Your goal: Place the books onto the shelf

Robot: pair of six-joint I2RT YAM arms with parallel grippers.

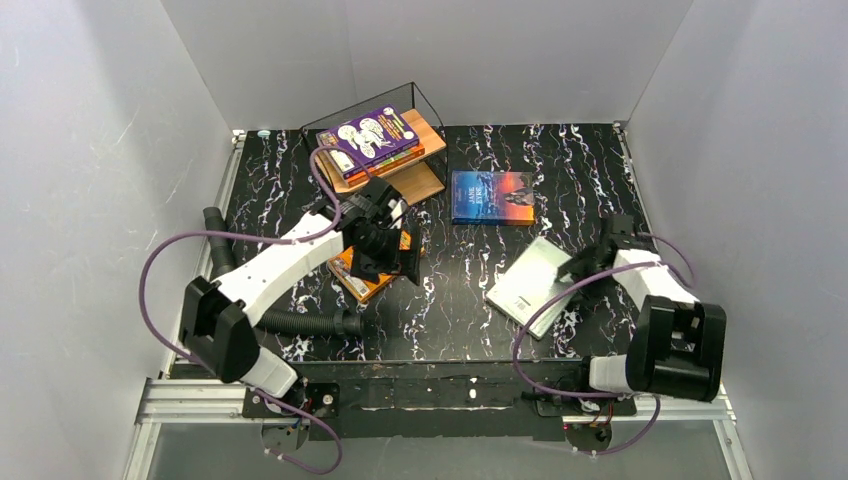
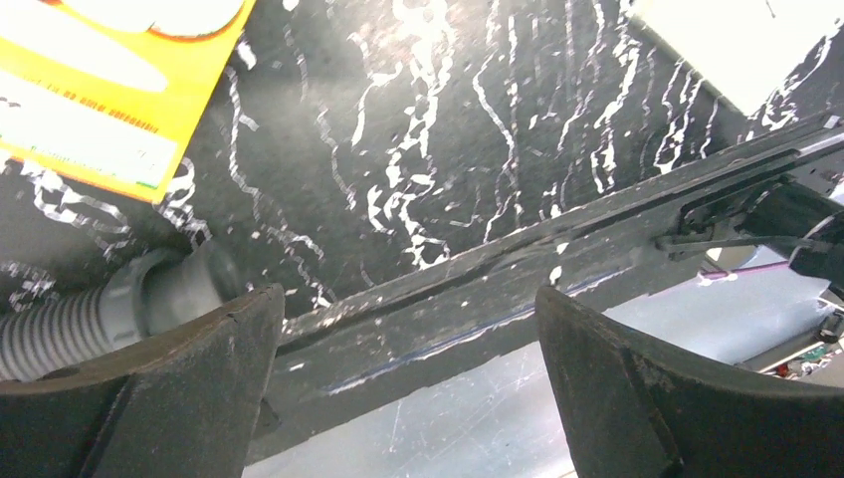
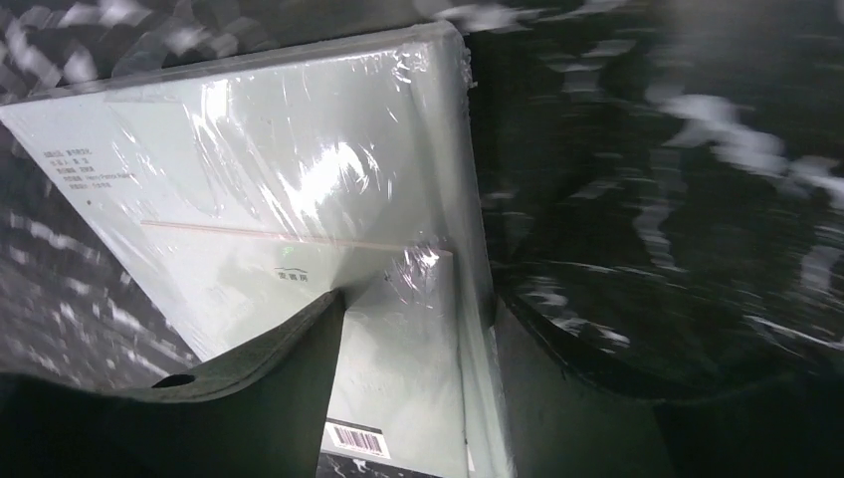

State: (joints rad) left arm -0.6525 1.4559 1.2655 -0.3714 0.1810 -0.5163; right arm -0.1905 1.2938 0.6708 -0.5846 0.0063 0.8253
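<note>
1. At the bench's [image 1: 470, 300] right side, the right hand [image 3: 418, 309] straddles the pale grey-green book's [image 1: 528, 285] edge, with one finger over its cover and one past its spine; whether it grips cannot be told.
2. Nearer the shelf [image 1: 430, 183], the left hand [image 2: 410, 309] gapes wide, empty, orange book [image 2: 90, 100] just beside it.

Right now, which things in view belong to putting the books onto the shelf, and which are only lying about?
For the job: shelf, purple book, blue book, orange book, pale book.
Lying about: grey corrugated hose, purple cables.
</note>
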